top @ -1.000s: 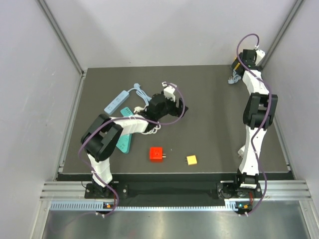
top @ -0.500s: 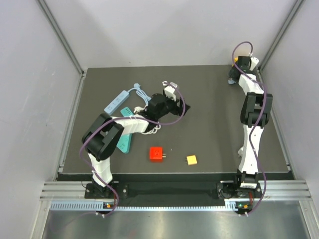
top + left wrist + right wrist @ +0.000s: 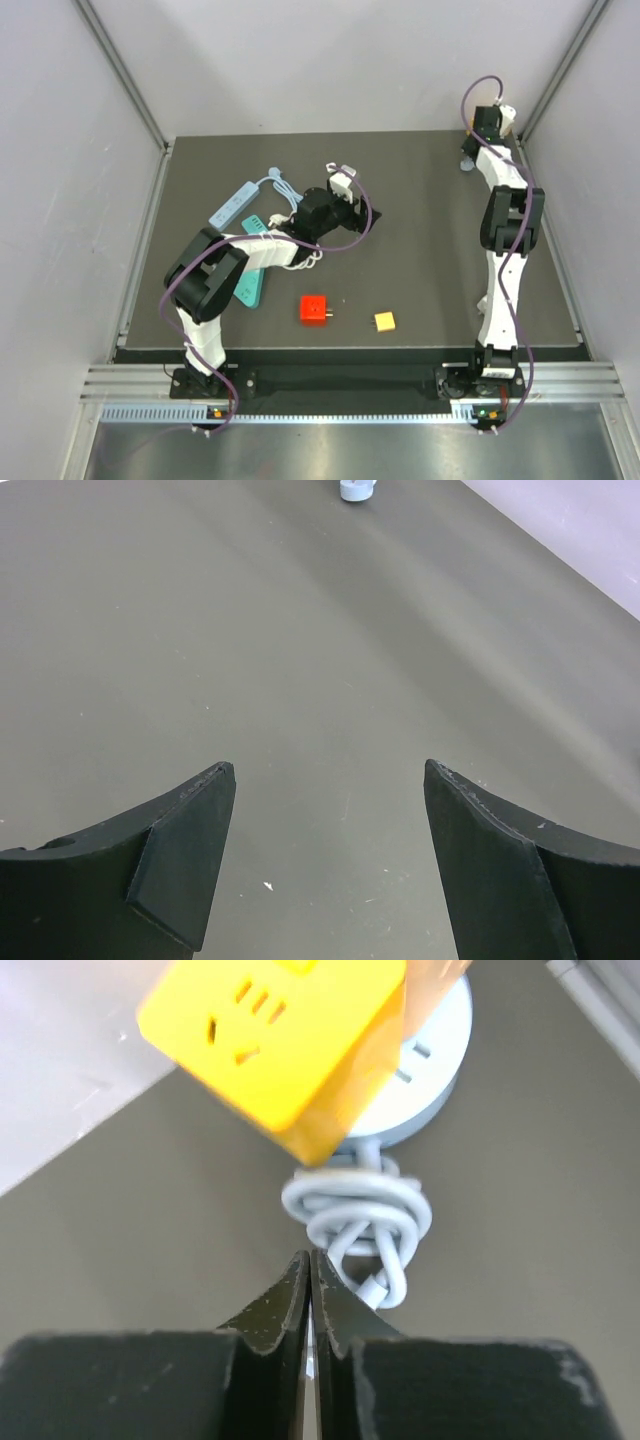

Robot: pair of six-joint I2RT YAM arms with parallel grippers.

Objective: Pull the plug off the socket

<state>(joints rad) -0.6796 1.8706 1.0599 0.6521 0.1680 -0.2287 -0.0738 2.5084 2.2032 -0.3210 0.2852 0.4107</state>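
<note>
In the right wrist view a yellow cube plug [image 3: 275, 1040] sits against a round grey-blue socket [image 3: 430, 1060] in the table's far right corner. A knotted white cable [image 3: 360, 1215] lies in front of them. My right gripper [image 3: 309, 1257] is shut, its tips just short of the cable knot, below the plug, with a sliver of white cable seen between them. From above, the right arm covers the plug and only the cable's light blue end shows beside that gripper [image 3: 477, 135]. My left gripper [image 3: 330, 770] stands open over bare table near the middle [image 3: 360, 213], holding nothing.
A light blue power strip [image 3: 232, 203] and a teal one [image 3: 250, 280] lie at the left, with white cable [image 3: 300, 255] under the left arm. A red cube [image 3: 314, 309] and a small yellow cube [image 3: 385, 321] sit near the front. Walls close in the far right corner.
My right gripper has gone from wide open to shut and has moved lower in the back right corner, over the plug. The left arm has not moved.
</note>
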